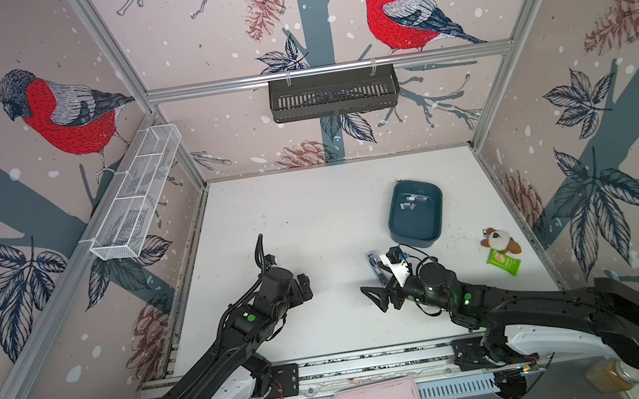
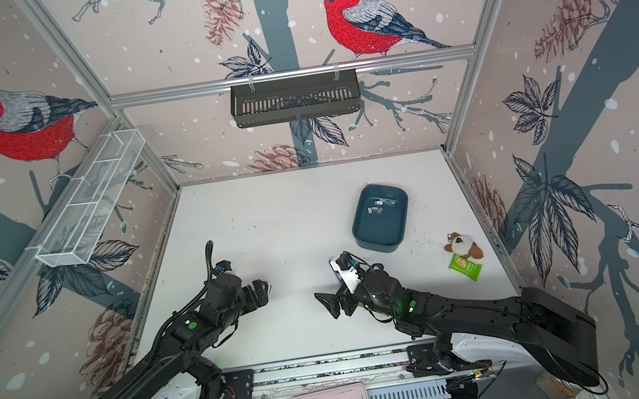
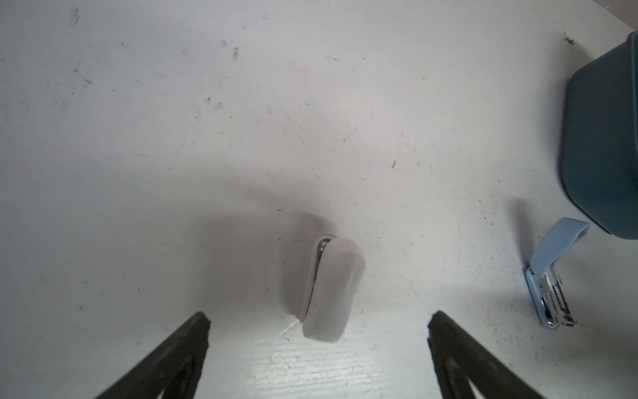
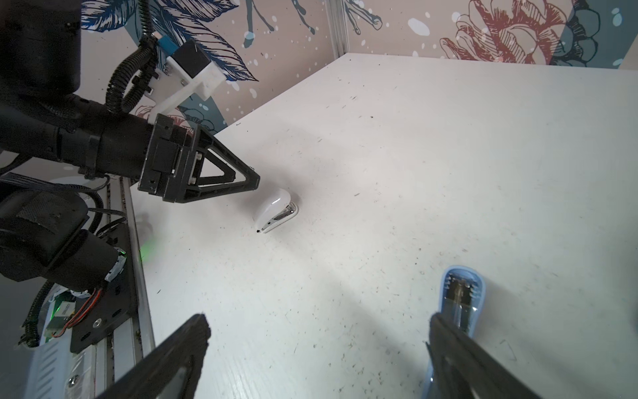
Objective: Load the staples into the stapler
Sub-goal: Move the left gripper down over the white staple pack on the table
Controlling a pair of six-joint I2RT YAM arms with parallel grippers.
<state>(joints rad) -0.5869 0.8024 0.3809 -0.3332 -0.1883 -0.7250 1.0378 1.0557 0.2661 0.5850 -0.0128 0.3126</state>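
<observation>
Silvery metal staples (image 1: pixel 410 202) are seen in the dark teal tray (image 1: pixel 418 227); the opened light-blue plastic stapler (image 3: pixel 556 245) is judged unloaded; left gripper (image 3: pixel 319 317) and right gripper (image 4: pixel 319 321) are released, empty.

This is a robot-lab test cell. A scuffed white worktop (image 1: pixel 311 210) is boxed in by silver aluminium frame bars (image 1: pixel 326 69) that carry wall panels printed with red-breasted birds and pine cones (image 1: pixel 397 10). A black left robot arm (image 1: pixel 211 349) and a black right robot arm (image 1: pixel 532 302) stand on a metal rail (image 1: pixel 372 359) along the front edge. A white wire-mesh basket (image 1: pixel 136 191) and a black slotted basket (image 1: pixel 333 94) hang from the frame.
</observation>
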